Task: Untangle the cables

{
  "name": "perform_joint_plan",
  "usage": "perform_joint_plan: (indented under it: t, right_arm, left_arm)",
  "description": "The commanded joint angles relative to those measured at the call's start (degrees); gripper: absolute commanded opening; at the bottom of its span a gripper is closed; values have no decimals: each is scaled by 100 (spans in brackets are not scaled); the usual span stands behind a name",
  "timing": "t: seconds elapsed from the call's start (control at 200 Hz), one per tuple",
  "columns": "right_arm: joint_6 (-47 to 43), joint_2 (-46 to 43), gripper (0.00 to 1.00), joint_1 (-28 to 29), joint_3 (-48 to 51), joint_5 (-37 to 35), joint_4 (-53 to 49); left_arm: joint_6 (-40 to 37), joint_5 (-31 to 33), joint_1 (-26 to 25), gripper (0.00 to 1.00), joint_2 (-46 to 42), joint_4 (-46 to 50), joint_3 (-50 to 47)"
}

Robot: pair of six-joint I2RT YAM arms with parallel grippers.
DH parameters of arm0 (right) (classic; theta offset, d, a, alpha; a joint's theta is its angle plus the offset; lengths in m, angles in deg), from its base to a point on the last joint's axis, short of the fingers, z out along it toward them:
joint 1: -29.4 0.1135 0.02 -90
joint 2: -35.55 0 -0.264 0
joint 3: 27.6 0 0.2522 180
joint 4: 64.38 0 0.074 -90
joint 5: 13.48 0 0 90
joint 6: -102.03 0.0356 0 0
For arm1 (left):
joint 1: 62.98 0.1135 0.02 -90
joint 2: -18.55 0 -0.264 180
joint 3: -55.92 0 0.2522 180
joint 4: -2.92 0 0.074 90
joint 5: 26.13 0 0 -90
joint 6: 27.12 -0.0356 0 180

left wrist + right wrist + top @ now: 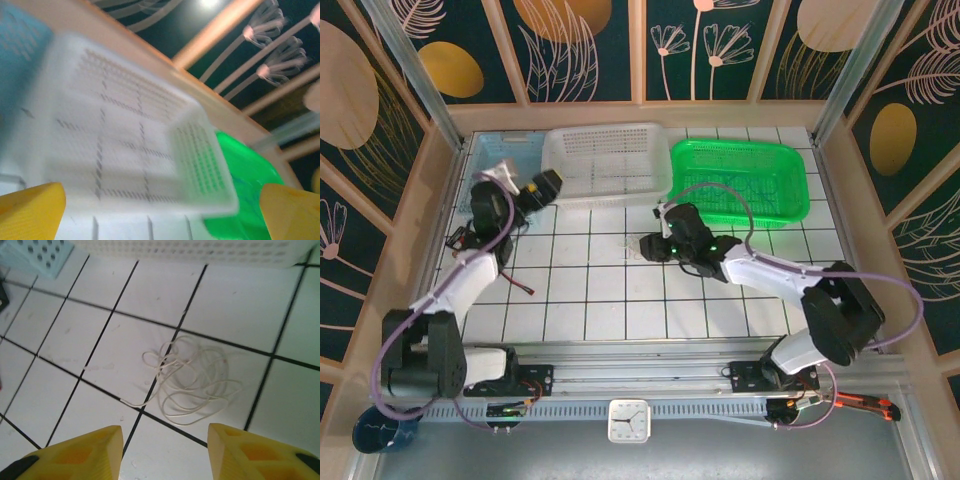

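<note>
The cables are a small tangle of thin whitish wire in loose loops, lying flat on the white tiled floor across a black grout line. One loose end trails toward the lower left. My right gripper hovers just short of the tangle, open, with nothing between its yellow fingers. In the top view the cables lie mid-table, right at the tip of the right gripper. My left gripper is raised by the white basket. Its view is blurred, and the left gripper stands open and empty.
A white basket stands at the back centre, a green basket at the back right and a light blue basket at the back left. A thin red wire lies on the tiles near the left arm. Wooden walls ring the table.
</note>
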Motion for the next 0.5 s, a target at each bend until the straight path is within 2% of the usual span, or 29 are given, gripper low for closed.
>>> perform_joint_plan:
  t: [0.0,0.115,0.225,0.495]
  right_arm:
    - [-333,423,47,336,-365,-101,-184]
    - [-494,894,43,590,-615,-301,-314]
    - [-649,1247,43,792,-860,-552,-405]
    - [-836,1979,43,1145,-1471,-1386,-664]
  left_arm:
    - [966,34,-145,99,-529,-858,-949]
    - [1045,255,-158,99,-958,-825,-1508]
    - [932,298,-158,99,-1188,-555,-1586]
    - [1123,264,-158,99,-1374,-688,-1800]
